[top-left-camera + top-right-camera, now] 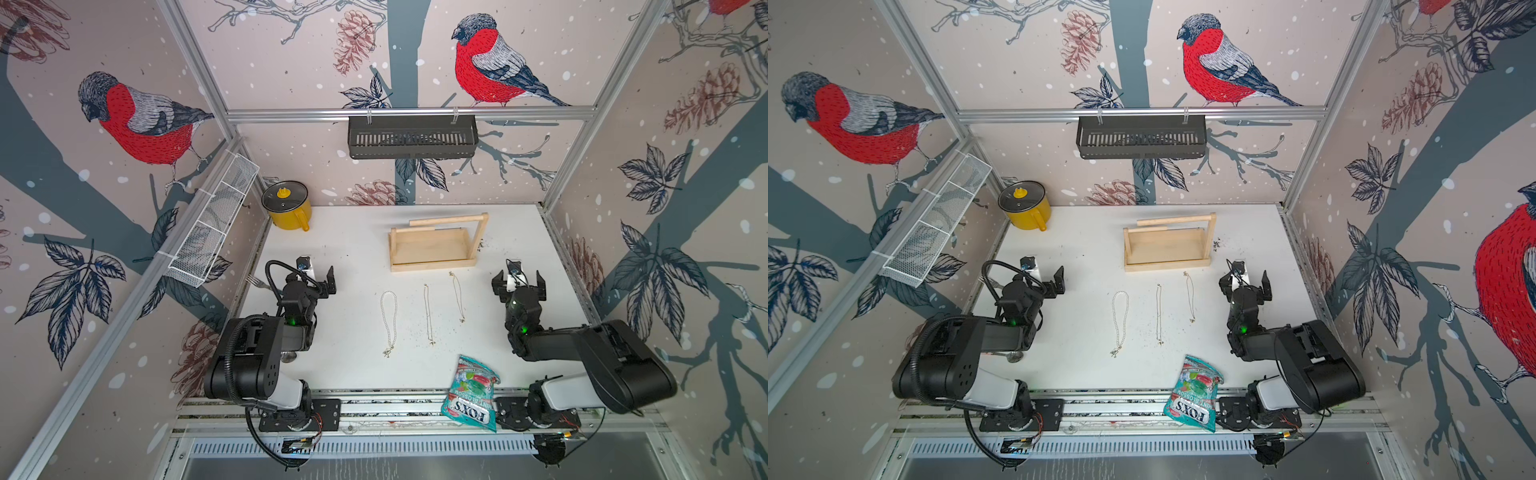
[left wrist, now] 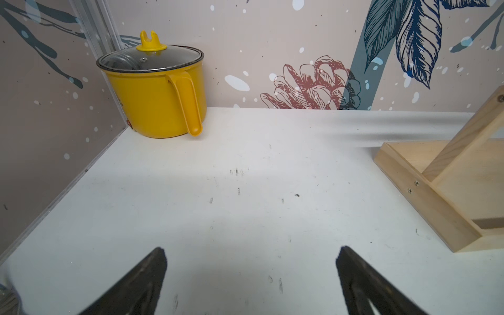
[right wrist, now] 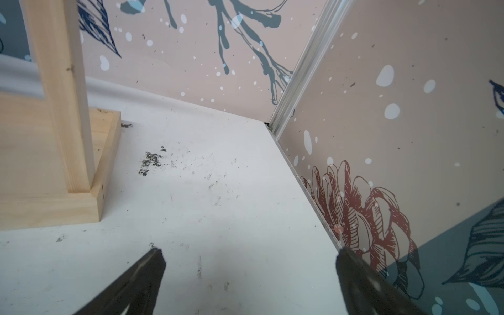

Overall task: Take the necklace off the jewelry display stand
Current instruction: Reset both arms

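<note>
Upper centre in both top views, the jewelry display stand [image 1: 433, 263] stands bare; below it on the table [image 1: 353, 249] lie the pearl necklace [image 1: 388, 322] and two fine chains [image 1: 428, 313]. Left gripper [image 2: 251, 255] and right gripper [image 3: 249, 255] gape empty. We fear a careless sweep could snag a chain or knock the stand.

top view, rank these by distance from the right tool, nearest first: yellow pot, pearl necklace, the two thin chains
From the right tool:
1. short thin chain, beside it, toward the table's middle
2. long thin chain, mid-table
3. pearl necklace, toward the left arm's side
4. yellow pot, far back left corner
</note>
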Available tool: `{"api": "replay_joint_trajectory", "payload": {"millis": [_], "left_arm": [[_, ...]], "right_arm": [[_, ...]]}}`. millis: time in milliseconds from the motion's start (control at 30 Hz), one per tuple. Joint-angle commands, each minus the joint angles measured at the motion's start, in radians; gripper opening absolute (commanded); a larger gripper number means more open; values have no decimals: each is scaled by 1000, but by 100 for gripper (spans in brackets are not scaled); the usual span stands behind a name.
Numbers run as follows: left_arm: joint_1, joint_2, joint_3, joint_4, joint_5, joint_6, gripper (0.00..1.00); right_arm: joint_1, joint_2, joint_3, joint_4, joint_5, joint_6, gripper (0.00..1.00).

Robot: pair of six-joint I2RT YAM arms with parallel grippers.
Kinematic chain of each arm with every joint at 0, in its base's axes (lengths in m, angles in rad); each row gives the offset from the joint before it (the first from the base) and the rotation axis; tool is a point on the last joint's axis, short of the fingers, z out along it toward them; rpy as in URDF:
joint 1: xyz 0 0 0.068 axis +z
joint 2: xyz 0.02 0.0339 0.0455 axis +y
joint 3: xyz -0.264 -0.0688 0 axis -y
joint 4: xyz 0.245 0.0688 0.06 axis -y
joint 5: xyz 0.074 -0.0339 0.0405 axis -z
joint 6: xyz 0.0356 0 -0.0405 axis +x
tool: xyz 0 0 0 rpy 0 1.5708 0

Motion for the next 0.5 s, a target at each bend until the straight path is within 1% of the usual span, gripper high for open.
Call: {"api": "replay_joint_trajectory", "payload": {"millis": [0,33,67,133,167,200,233,267,300,333,400,467], "left_arm": [[1,-3,6,7,11,10,98],[1,-5,7,1,11,10,97],[0,-2,5,9,11,10,98],[1,-4,6,6,11,10,98],[0,-4,6,5,11,10,97],[1,-4,7,3,10,9,98],[1,-4,6,6,10,10,98],[1,-6,7,3,8,10,98],[0,-4,7,5,9,9,98],[0,-6,7,3,9,10,98],[1,-5,6,3,9,10,97],[0,-6,6,5,8,11,97]], "right_arm": [[-82,-97,-60,73,-262,202,99],[-124,-108,-96,120,-379,197,99],[-137,-88,-124,191,-363,209,99],[-172,47,-146,353,-340,254,100],[-196,150,-125,434,-344,276,100],[-201,212,-85,461,-341,268,100],[-202,156,-30,270,-371,269,100],[-211,105,44,29,-428,261,100],[-228,164,37,153,-466,260,99],[-231,176,13,220,-462,266,100],[-237,117,47,47,-452,281,99],[-233,151,36,131,-445,272,100]]}}
